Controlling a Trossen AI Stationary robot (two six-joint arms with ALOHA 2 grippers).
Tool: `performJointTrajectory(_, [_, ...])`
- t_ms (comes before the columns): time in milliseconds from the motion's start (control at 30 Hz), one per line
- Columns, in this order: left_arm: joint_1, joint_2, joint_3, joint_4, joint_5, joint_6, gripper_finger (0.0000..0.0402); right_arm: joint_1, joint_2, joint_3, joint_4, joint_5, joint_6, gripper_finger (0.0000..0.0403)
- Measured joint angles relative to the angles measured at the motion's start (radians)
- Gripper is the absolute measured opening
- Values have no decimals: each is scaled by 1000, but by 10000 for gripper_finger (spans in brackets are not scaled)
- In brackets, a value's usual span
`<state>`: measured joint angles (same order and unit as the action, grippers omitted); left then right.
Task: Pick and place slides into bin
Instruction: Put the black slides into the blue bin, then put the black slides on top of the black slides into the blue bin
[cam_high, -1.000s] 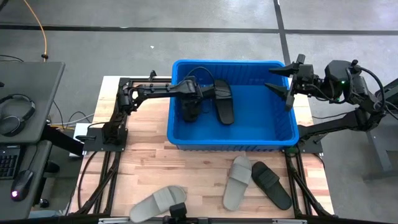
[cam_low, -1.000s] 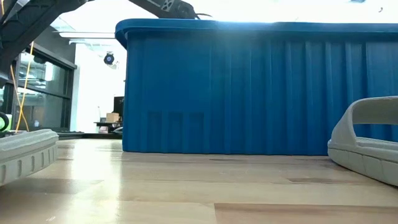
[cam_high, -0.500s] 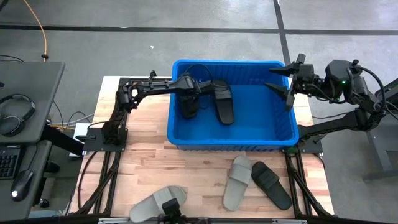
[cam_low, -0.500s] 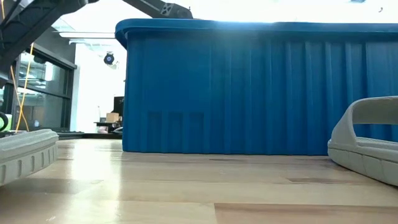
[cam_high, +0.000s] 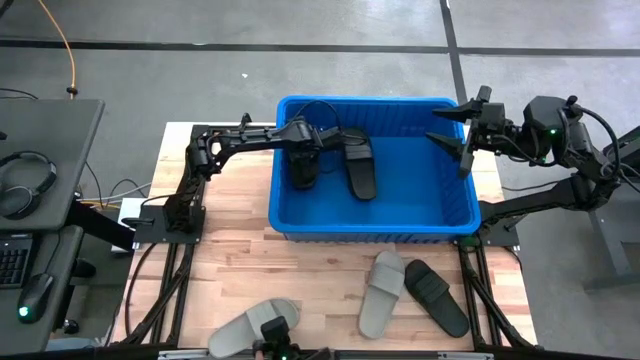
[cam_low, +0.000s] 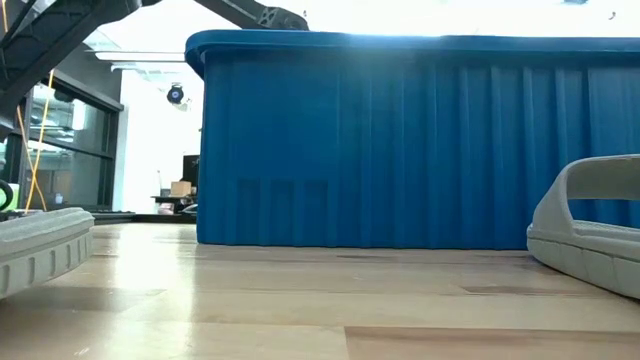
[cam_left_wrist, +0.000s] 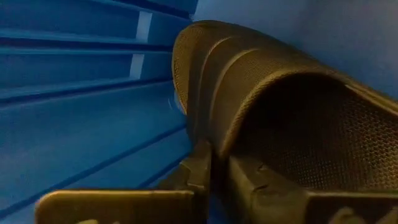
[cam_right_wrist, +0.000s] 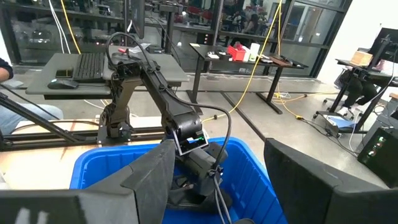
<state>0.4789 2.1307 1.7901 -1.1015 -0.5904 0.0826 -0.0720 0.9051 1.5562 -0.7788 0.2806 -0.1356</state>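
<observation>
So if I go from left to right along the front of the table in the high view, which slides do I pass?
Light grey slide → second light grey slide → black slide.

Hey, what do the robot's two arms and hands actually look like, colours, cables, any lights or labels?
Both arms are black, built of jointed segments. The left arm carries a thin black cable looping near its hand, and the right wrist view shows a white label on that wrist. The right arm is bulkier at the wrist, with a small green light; the right hand has two flat, pointed black fingers.
</observation>
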Motion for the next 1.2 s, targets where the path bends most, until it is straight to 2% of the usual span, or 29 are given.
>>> performJointTrajectory(333, [0, -1, 0, 2, 20, -13, 151, 0, 0, 0, 0, 0, 0, 239])
performJointTrajectory(433, [0, -1, 0, 1, 29, -40, 178, 0, 0, 0, -1, -1, 4, 239])
performJointTrajectory(700, [-1, -1, 1, -49, 140, -36, 234, 0, 0, 0, -2, -8, 4, 239])
performJointTrajectory(967, [-1, -1, 85, -130, 181, -40, 257, 0, -2, 0, -3, -30, 4, 239])
performJointTrajectory(1100, [-1, -1, 214, -228, 240, -54, 247, 0, -22, 0, -14, -30, 7, 239])
performJointTrajectory(1200, [-1, -2, 342, -336, 326, -107, 229, 0, -59, 0, -64, -50, 63, 239])
